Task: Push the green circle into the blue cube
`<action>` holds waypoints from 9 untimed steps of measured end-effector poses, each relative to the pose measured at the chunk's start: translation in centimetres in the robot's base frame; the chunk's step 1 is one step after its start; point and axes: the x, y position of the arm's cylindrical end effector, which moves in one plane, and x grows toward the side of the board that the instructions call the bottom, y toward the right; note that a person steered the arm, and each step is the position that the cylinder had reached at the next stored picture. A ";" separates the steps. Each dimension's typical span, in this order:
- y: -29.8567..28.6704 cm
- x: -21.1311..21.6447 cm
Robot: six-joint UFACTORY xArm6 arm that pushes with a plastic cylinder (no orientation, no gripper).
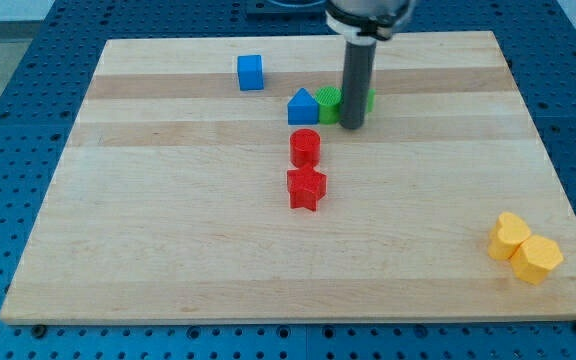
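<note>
The blue cube (250, 72) sits near the view's top, left of centre. My rod comes down from the top and my tip (353, 126) rests on the board between two green blocks. One green block (328, 103) is just left of the rod and touches a blue triangular block (303, 107). The other green block (370, 100) peeks out on the rod's right and is mostly hidden. The left one of the two is the circle. The blue cube lies about a hundred pixels to the upper left of my tip.
A red cylinder (305, 148) and a red star (306, 188) stand below the blue triangular block. Two yellow blocks (509, 235) (537, 259) touch each other at the lower right. The wooden board (168, 250) lies on a blue perforated table.
</note>
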 end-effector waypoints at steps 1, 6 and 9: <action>-1.8 -3.4; -8.4 -4.6; -8.1 -2.4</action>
